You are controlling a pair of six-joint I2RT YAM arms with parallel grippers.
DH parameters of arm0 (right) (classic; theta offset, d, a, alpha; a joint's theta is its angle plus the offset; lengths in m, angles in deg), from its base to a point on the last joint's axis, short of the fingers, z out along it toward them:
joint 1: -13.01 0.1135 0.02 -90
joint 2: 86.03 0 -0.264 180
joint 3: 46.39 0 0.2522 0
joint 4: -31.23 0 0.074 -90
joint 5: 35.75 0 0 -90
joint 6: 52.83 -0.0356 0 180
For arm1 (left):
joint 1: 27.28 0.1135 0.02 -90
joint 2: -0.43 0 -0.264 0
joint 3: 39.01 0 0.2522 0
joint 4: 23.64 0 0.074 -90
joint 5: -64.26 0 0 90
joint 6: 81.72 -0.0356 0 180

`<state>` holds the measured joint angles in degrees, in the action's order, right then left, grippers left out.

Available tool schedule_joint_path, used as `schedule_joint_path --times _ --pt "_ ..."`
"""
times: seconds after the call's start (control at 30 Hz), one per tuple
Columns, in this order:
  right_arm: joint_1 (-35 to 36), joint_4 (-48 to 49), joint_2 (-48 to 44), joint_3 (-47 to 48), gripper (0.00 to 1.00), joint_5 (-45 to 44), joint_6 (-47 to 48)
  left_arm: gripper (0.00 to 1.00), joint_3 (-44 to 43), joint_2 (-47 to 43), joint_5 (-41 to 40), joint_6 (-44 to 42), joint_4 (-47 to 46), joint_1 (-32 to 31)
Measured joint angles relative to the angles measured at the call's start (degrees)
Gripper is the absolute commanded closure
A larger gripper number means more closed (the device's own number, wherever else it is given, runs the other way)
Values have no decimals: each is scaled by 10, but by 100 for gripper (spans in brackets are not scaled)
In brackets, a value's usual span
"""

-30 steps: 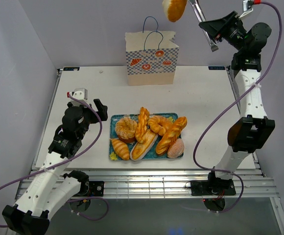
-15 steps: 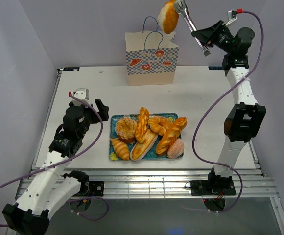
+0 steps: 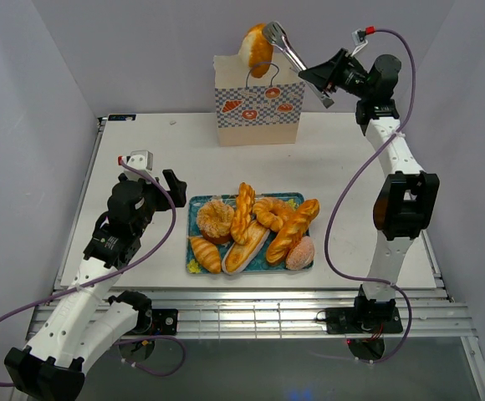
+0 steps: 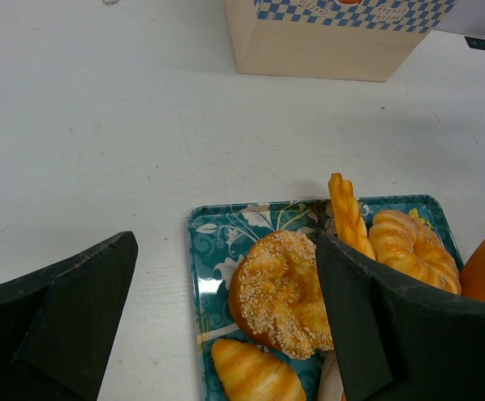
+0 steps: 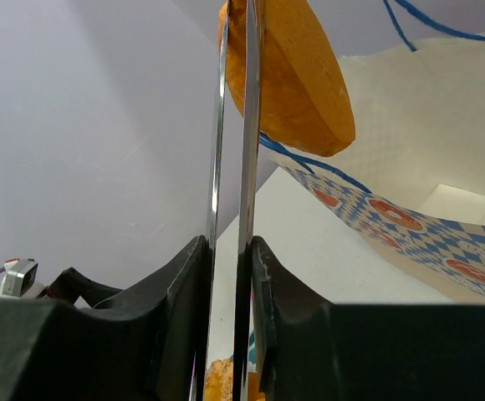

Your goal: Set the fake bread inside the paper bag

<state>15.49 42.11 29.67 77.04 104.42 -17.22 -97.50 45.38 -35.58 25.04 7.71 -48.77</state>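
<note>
**Bun held by tongs above the bag's mouth**

Two arms are seen, one at each side. The left gripper (image 4: 224, 251) is spread wide beside the left edge of the tray (image 3: 194, 205), with nothing between its fingers. One teal flowered tray is laid on the white table (image 3: 142, 142). Seven pastries (image 3: 251, 230) are counted on it: a croissant (image 3: 205, 253), a pink-topped bun (image 3: 300, 252), a long loaf (image 3: 244, 245), a baguette (image 3: 294, 227), a seeded bun (image 3: 215, 219), a twisted stick (image 3: 243, 207) and a ring twist (image 3: 269, 210). One bag (image 3: 259, 113) is stood upright at the far edge, well apart from the tray. An eighth piece, a round bun (image 3: 257, 46), is pinched at the tips of one pair of tongs (image 3: 291, 57). The tongs' blades are pressed together by the right gripper (image 3: 318, 77).

Since half a second ago the round bun has been carried leftward and lower, to just above the bag's open mouth. The tray's pieces and the left arm are unchanged.

The round bun is seen as glossy golden-orange with a paler patch on top and a flat underside.
</note>
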Motion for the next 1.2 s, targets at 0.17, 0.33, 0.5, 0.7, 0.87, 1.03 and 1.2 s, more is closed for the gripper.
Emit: schedule_joint_path --times 0.17,0.33,0.5,0.7,0.87,1.03,1.2 --pt "10 6 16 0 84 11 1 2 0 0 0 0 0 0" --pt "11 8 42 0 80 12 2 2 0 0 0 0 0 0" --pt "11 -2 58 1 72 10 6 2 0 0 0 0 0 0" --pt "11 -15 66 19 59 9 10 2 0 0 0 0 0 0" --pt "11 -19 66 31 54 9 11 2 0 0 0 -2 0 0" --pt "11 -22 67 48 53 10 11 2 0 0 0 -2 0 0" --pt "11 -33 67 58 52 10 23 2 0 3 0 -2 0 0"
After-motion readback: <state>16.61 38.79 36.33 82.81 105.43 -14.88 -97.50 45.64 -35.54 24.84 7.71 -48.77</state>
